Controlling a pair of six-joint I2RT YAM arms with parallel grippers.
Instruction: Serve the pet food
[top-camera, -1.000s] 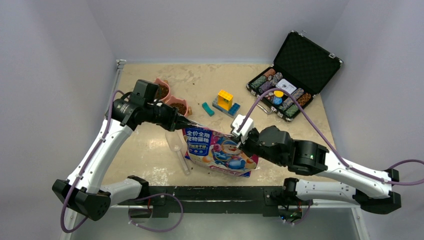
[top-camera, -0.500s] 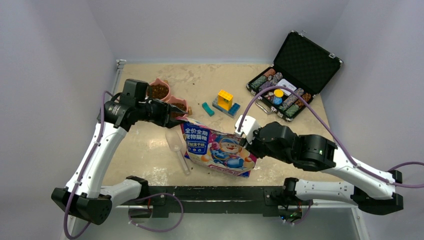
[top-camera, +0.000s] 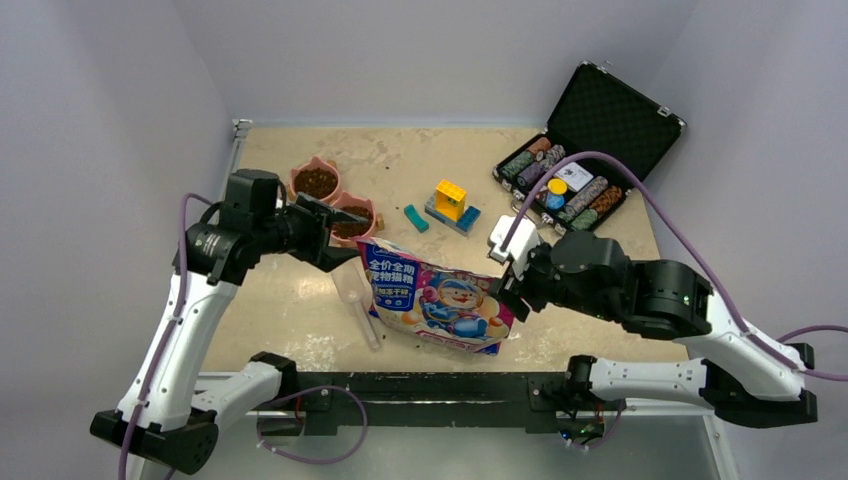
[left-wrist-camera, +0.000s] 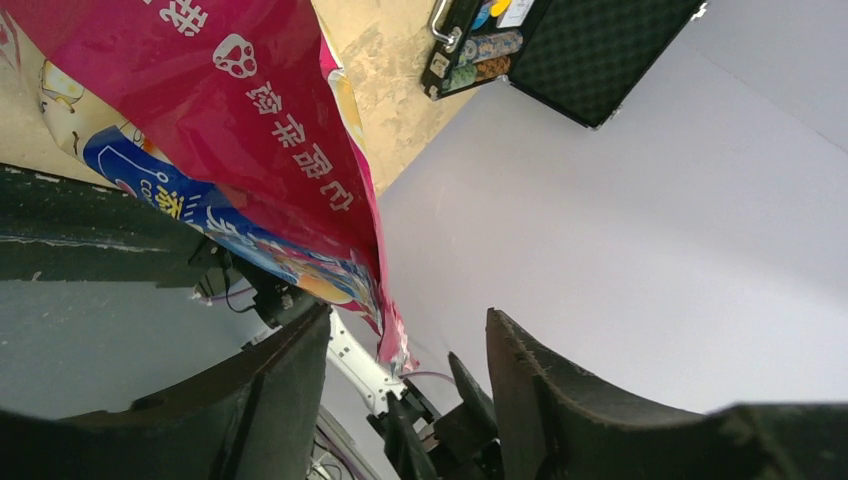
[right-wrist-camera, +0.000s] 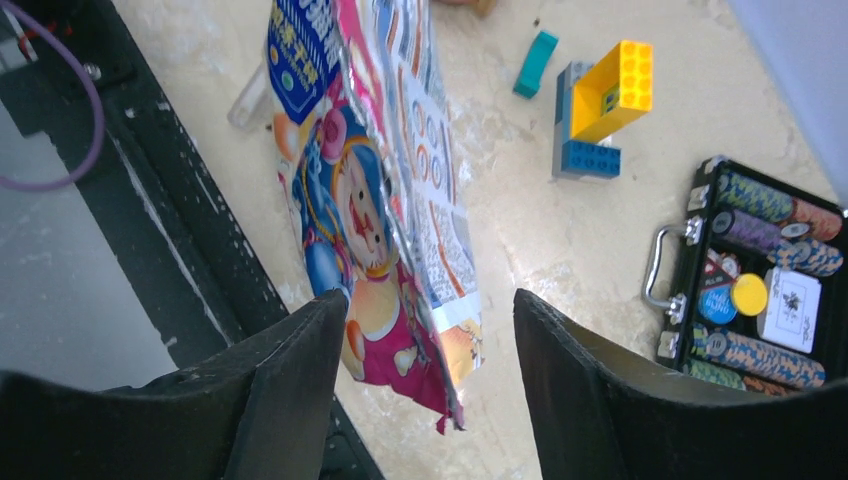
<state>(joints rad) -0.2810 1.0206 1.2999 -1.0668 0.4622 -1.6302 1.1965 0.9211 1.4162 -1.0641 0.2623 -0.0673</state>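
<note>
Jaws parted on both: left gripper (top-camera: 338, 238), right gripper (top-camera: 505, 295), neither clamping anything. Pet food bag (top-camera: 435, 300) between them, near table's (top-camera: 290, 300) front edge; kibble (top-camera: 316, 183) in pink bowls (top-camera: 372, 207).

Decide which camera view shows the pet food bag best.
The top external view: the pet food bag shows its whole printed front. The left wrist view catches a pink portion and a blue printed strip; the right wrist view sees its front at a slant.

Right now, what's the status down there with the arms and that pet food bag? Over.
Left jaws open, right jaws open. Pet food bag unheld, an edge loose between each pair. Kibble in both pink bowls. Clear scoop beside bag.
</note>
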